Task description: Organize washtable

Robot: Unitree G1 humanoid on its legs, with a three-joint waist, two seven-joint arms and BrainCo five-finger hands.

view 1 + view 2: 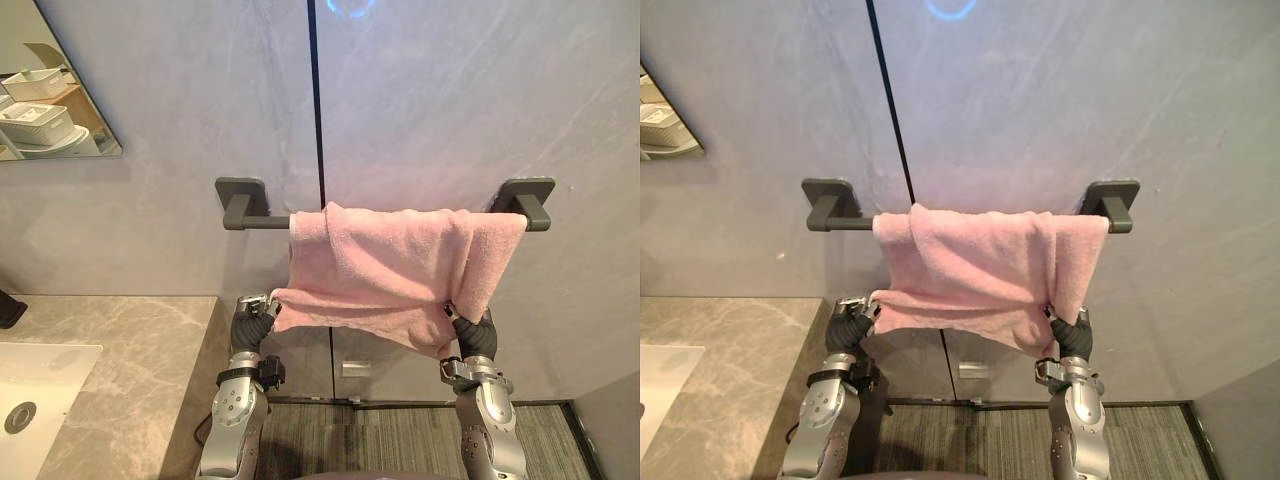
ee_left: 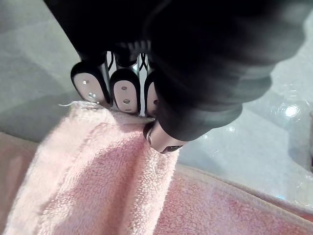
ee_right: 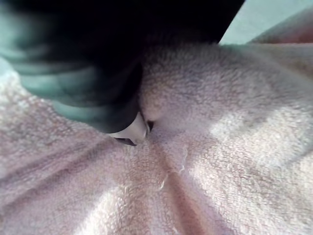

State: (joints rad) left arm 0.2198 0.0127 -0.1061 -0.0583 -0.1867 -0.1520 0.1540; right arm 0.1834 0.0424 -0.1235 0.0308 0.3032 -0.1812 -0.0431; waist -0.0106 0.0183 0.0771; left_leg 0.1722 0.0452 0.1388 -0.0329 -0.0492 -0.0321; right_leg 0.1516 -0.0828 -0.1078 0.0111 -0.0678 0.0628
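In the left eye view a pink towel [image 1: 390, 265] hangs bunched over a dark grey towel bar [image 1: 262, 222] fixed to the grey wall [image 1: 200, 100]. It covers the bar's right-hand stretch and leaves the left end bare. Both arms rise from below with the wrists bent up toward the cloth. The left hand [image 1: 252, 320] meets the towel's lower left corner and the right hand [image 1: 470, 335] its lower right corner, so the bottom hem runs between the two, sloping down toward the right one. To the left lies a marble counter [image 1: 130, 370] with a white sink [image 1: 40, 380] set in it. A mirror [image 1: 50, 100] hangs on the wall above.

The right eye view gives the same pose: forearms nearly upright, well apart, one hand under each lower corner of the cloth.

In the left wrist view the dark-tipped fingers [image 2: 124, 90] line up along the towel's edge on one face. The thumb [image 2: 161, 139] presses the other face, so the corner is pinched between them.

In the right wrist view the dark ribbed cover looms close. This hand's thumb tip [image 3: 129, 132] digs into the terry, which gathers in creases round it. That hand is clamped on the cloth too; what lies behind the towel is hidden.
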